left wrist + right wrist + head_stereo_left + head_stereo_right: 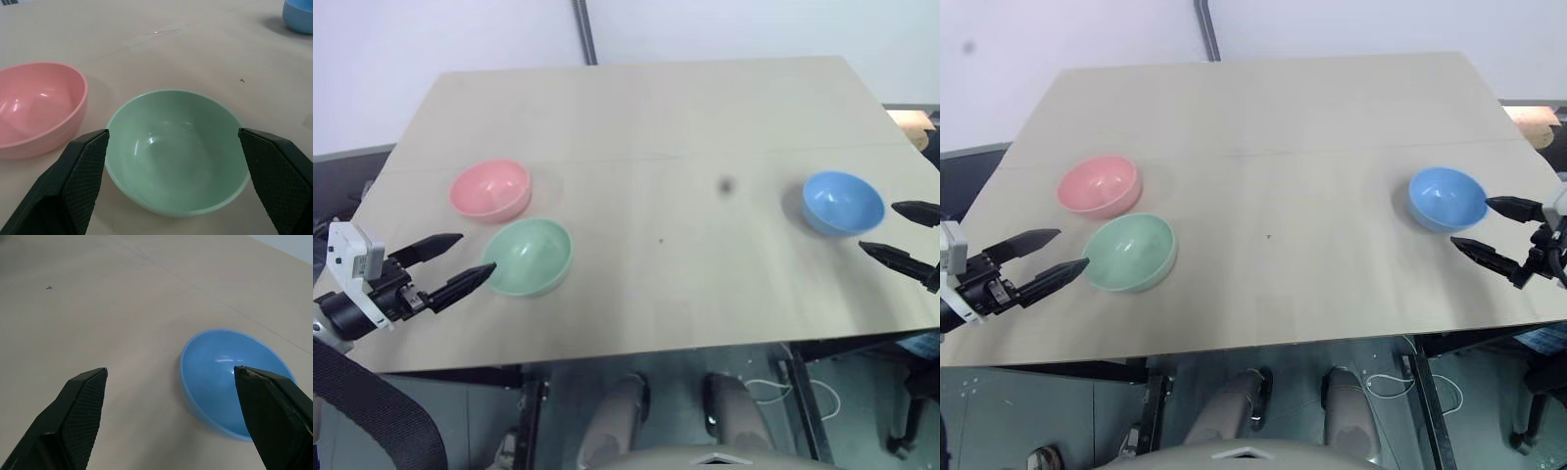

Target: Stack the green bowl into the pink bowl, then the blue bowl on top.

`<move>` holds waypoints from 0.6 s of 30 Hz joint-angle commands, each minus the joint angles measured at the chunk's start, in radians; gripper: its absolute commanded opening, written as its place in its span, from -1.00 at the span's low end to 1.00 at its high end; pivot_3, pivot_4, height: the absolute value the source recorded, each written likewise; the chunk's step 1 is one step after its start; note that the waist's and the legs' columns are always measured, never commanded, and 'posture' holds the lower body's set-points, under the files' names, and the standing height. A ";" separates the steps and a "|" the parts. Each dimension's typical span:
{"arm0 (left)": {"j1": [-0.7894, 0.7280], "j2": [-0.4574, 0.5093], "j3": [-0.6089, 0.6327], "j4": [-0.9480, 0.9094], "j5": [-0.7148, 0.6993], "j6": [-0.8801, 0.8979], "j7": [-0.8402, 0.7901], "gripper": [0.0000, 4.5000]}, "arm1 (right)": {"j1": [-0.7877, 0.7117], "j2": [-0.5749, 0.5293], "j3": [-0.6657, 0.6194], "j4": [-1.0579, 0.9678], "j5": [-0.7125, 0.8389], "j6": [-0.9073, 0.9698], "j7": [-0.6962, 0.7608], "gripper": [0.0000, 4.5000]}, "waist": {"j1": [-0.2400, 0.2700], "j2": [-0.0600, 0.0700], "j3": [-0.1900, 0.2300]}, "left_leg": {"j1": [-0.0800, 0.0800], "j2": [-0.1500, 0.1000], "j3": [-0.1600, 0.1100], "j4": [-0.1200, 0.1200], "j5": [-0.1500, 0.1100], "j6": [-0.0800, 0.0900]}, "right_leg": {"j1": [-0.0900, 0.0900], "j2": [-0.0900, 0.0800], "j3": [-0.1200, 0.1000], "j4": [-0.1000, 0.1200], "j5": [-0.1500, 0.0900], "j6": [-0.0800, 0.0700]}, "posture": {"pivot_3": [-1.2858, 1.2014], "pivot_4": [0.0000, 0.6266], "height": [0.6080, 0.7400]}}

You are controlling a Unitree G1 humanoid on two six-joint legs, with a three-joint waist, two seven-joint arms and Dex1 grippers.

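Note:
On the left of the wooden table (656,117) the pink bowl (489,189) stands upright, and the green bowl (529,256) sits just in front of it, a little nearer the middle. My left gripper (476,254) is open at the green bowl's left rim, and in the left wrist view the green bowl (176,152) lies between the two fingers without touching them. Far right, the blue bowl (842,202) stands alone. My right gripper (879,227) is open just to the right of it, pointing at the blue bowl (230,382). All three bowls are empty.
The table's front edge runs close below both grippers, with floor beyond it. A small dark speck (661,241) marks the tabletop's middle. A dark pole (584,31) rises behind the far edge. A tan box (913,121) lies off the right corner.

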 commanded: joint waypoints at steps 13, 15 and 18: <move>-0.042 0.033 -0.037 -0.127 -0.018 0.046 -0.023 0.98 | -0.096 0.000 0.060 -0.010 0.020 -0.032 0.034 1.00 | -0.001 0.000 0.000 | 0.000 0.000 0.001 0.000 0.000 0.000 | 0.000 0.000 0.000 0.000 0.000 0.000 | 0.03 -0.52 1.00; -0.038 0.036 -0.047 -0.160 -0.002 0.044 -0.013 0.98 | -0.117 0.007 0.081 -0.011 0.031 -0.040 0.048 1.00 | -0.001 0.000 0.000 | 0.000 0.000 0.003 0.000 0.000 0.000 | 0.000 0.000 0.000 0.000 0.000 0.000 | 0.03 -0.52 1.00; -0.082 0.029 -0.068 -0.174 0.054 0.037 0.081 0.98 | -0.165 0.038 0.128 -0.045 0.087 -0.033 0.074 1.00 | -0.001 0.000 0.000 | 0.000 0.000 0.003 0.000 0.001 0.002 | 0.000 0.000 0.000 0.000 0.000 0.000 | 0.03 -0.52 1.00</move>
